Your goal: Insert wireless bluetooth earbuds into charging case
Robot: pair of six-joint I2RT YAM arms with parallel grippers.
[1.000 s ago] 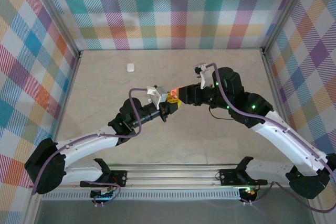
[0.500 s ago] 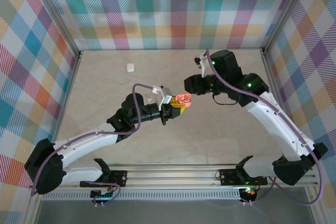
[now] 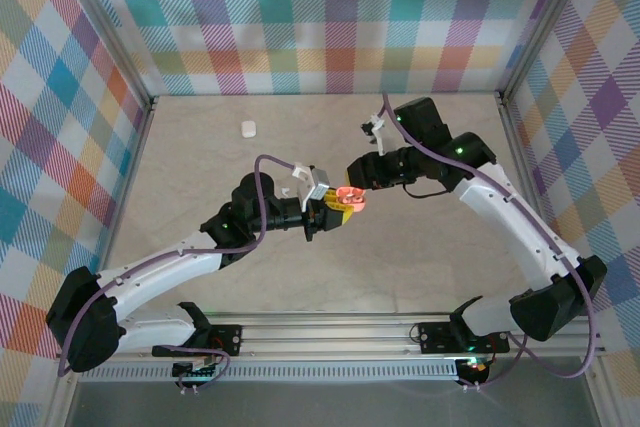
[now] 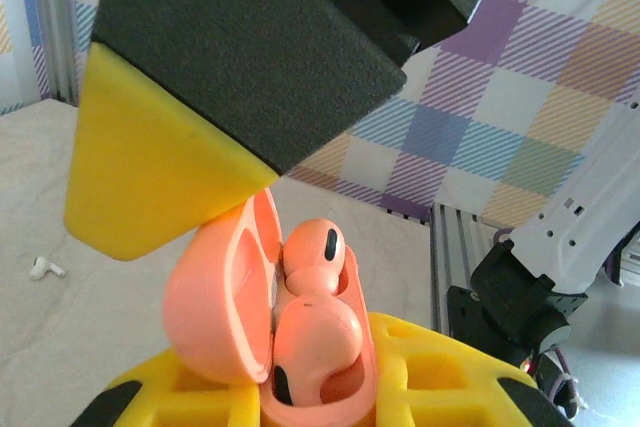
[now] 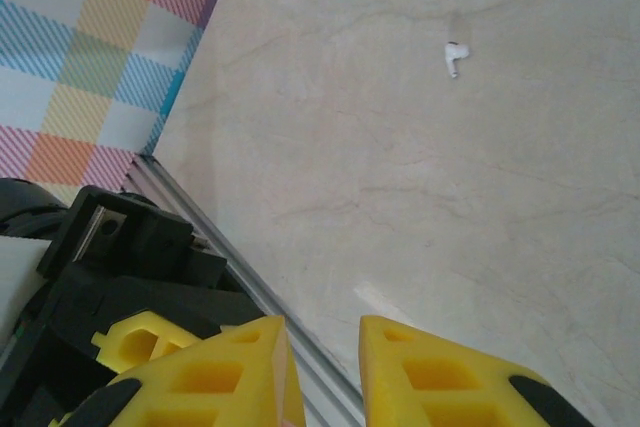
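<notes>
My left gripper (image 3: 338,205) is shut on the salmon-pink charging case (image 4: 212,312), held above the table in mid-scene. The case's lid stands open to the back. Two salmon-pink earbuds (image 4: 312,332) sit in its wells, one above the other. A yellow fingertip (image 4: 150,182) of my right gripper (image 3: 357,177) rests against the top of the lid. In the right wrist view the right gripper (image 5: 322,352) shows a narrow gap with nothing between its pads. A white earbud (image 5: 455,57) lies loose on the table; the left wrist view also catches a white earbud (image 4: 45,268).
A white case (image 3: 248,129) lies at the back left of the table. Plaid walls and metal rails (image 3: 130,162) enclose the marble-look tabletop (image 3: 200,167). The two arms meet over the table's centre.
The right gripper drew back from the pink case, then came in again onto its lid with its jaws narrower. The left gripper kept its hold and shifted slightly right.
</notes>
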